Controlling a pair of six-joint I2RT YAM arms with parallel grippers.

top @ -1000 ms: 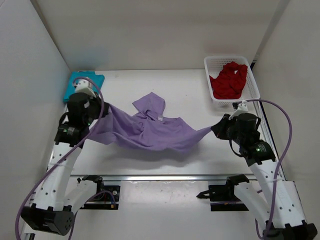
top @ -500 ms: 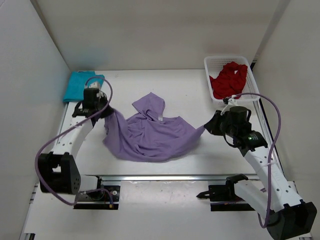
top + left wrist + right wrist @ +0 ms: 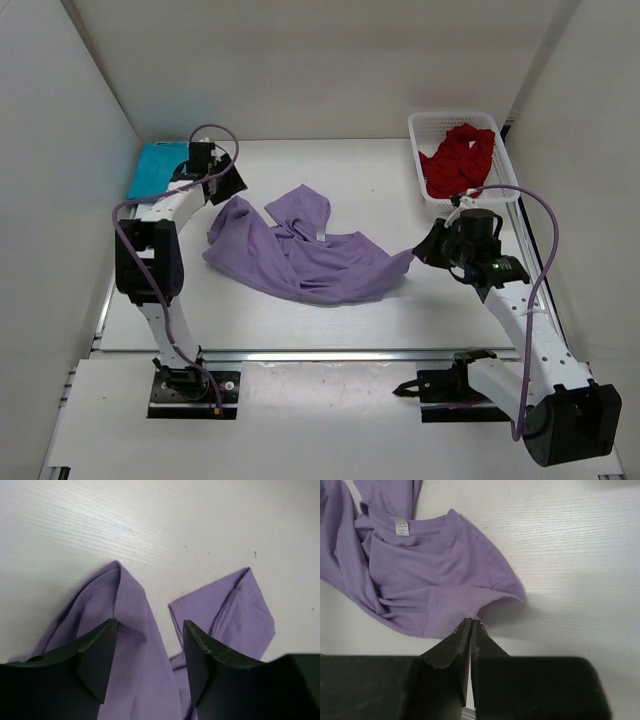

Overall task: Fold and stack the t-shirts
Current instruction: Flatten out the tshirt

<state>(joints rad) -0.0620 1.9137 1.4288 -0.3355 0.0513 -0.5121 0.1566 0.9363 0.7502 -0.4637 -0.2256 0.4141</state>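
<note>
Jaws of the right gripper (image 3: 471, 625) are pinched tight on a hem corner of the lavender shirt (image 3: 300, 260), a soft, rumpled heap lying mid-table, its label (image 3: 400, 526) showing at the collar. Further back, the left gripper (image 3: 150, 627) hangs over the shirt's left edge, jaws apart, holding nothing. The table (image 3: 350, 170) is matte white with a faint grain. At far left lies the teal shirt (image 3: 155, 168), folded flat. At far right the red shirt (image 3: 455, 160) is bunched in a white mesh basket (image 3: 450, 116). Plain white walls (image 3: 320, 70) close the space.

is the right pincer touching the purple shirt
Touching. The right wrist view shows the right pincer shut on a pulled-out edge of the purple shirt.
</note>
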